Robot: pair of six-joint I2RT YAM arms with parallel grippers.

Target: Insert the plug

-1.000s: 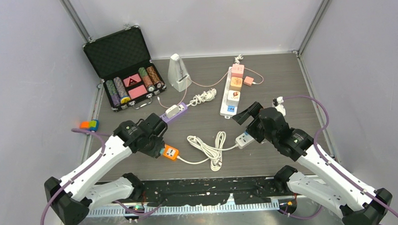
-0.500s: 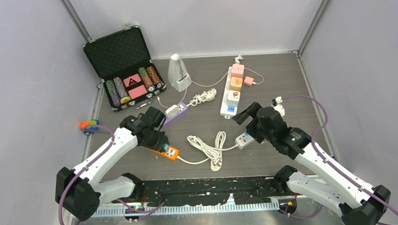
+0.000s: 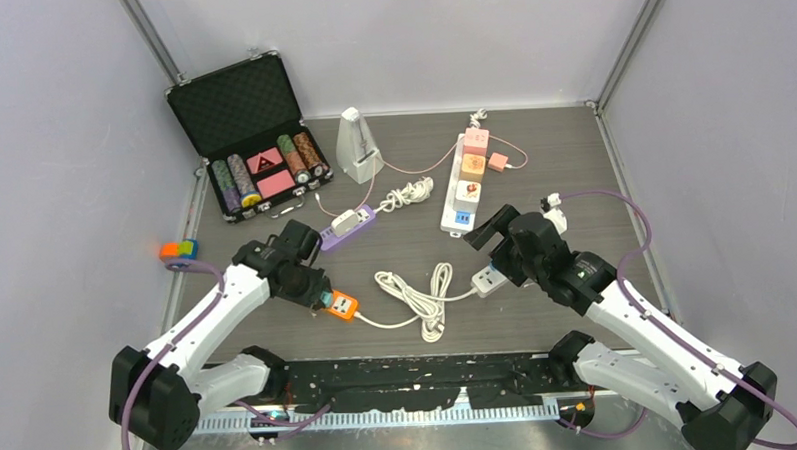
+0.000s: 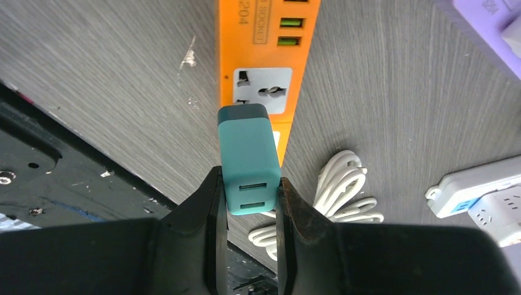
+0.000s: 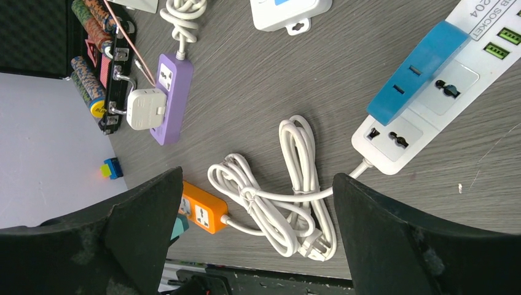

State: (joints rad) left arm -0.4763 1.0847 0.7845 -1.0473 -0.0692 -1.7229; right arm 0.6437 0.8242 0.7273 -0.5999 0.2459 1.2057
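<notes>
My left gripper (image 4: 249,178) is shut on a teal plug block (image 4: 248,153) with two USB slots facing the camera. The block's dark front end lies over the orange power strip (image 4: 265,43), just below an uncovered socket (image 4: 264,91). I cannot tell whether its prongs are in a socket. In the top view the left gripper (image 3: 315,293) sits at the left end of the orange strip (image 3: 342,306). My right gripper (image 5: 258,233) is wide open and empty, hovering above the white power strip (image 5: 430,117), which carries a blue adapter (image 5: 418,70).
A coiled white cable (image 3: 422,296) lies between the two strips. A purple strip (image 3: 346,225) with a white adapter, a long white strip with coloured adapters (image 3: 468,178), a white metronome (image 3: 356,146) and an open chip case (image 3: 256,140) stand further back.
My left arm has shifted its wrist and elbow slightly while keeping the teal plug at the orange strip's left end. The strip has not moved. The right arm has barely moved.
</notes>
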